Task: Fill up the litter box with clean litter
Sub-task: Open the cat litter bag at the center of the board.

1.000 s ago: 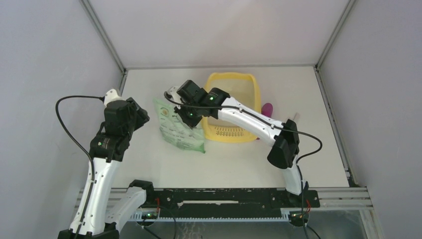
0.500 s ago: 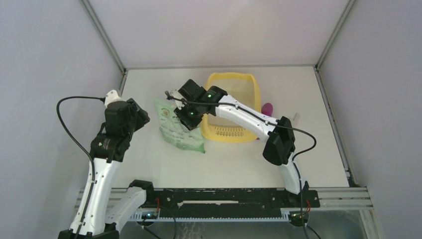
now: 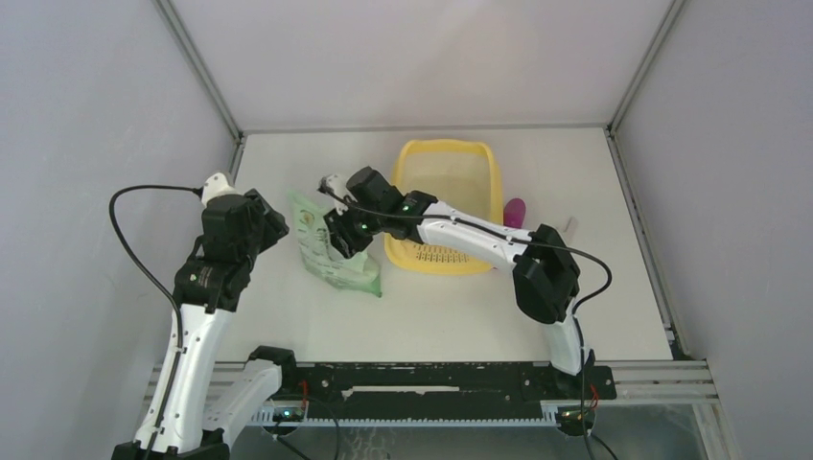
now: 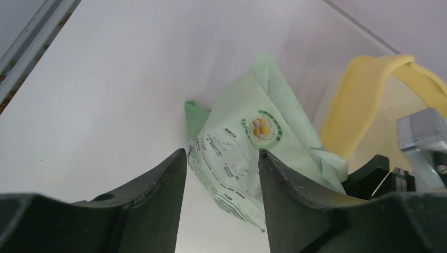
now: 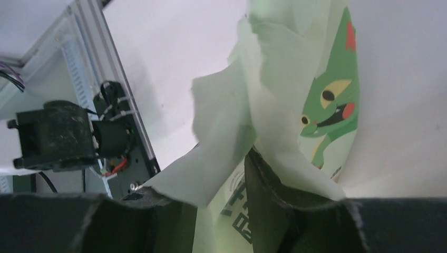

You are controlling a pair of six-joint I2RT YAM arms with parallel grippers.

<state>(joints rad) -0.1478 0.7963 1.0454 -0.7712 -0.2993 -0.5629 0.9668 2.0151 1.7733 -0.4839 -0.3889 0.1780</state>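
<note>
The yellow litter box (image 3: 446, 163) stands at the back middle of the table, its slotted grille ledge at the near end; its rim also shows in the left wrist view (image 4: 358, 100). No clean litter shows in it. A light green printed bag (image 3: 331, 264) lies left of the box. My right gripper (image 3: 343, 238) is at the bag's right end. In the right wrist view (image 5: 221, 174) it is partly open around the bag's (image 5: 327, 95) torn top, with flaps draped over both fingers. My left gripper (image 4: 222, 155) is open and empty, left of the bag (image 4: 253, 137).
A magenta scoop (image 3: 515, 211) lies just right of the litter box, partly hidden under the right arm. The white table is walled at the left, back and right. The right arm stretches across the box's near end.
My right gripper has moved left and a little nearer, and the green bag has shifted left with it and bunched up. The left arm has not moved.
</note>
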